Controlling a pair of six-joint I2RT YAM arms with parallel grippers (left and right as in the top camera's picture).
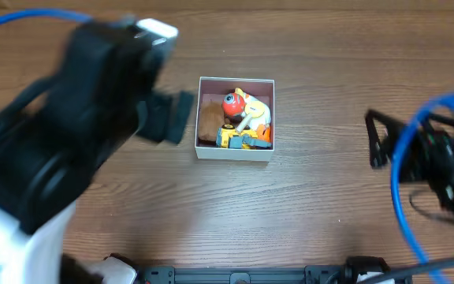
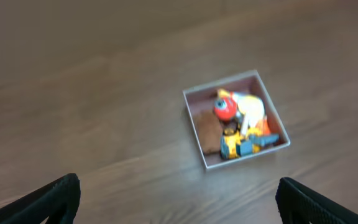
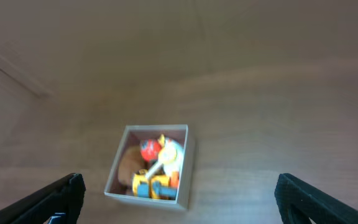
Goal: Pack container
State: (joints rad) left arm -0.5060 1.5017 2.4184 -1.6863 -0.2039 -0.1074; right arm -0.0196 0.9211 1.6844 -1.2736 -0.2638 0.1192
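Left gripper (image 2: 178,186): jaws spread wide. Fingers sit at the lower left and lower right corners of the left wrist view, with nothing held between them.
Right gripper (image 3: 179,183): jaws spread wide. Fingers sit at the lower corners of the right wrist view, with nothing held.
Left gripper position, overhead: blurred, high above the table, clear of the container. It is not touching the container.
Right gripper position, overhead: near the right edge of the frame, well apart from the container.
Container (image 1: 235,153): square white-walled box, top open, upper centre of the overhead frame.
Contents: red round toy (image 1: 232,103), yellow-and-white toy (image 1: 255,107), brown piece (image 1: 209,120) and yellow-and-blue vehicle toy (image 1: 239,140), all inside the walls.
Table (image 1: 314,213): bare wood grain borders the container's upper, lower and right walls.
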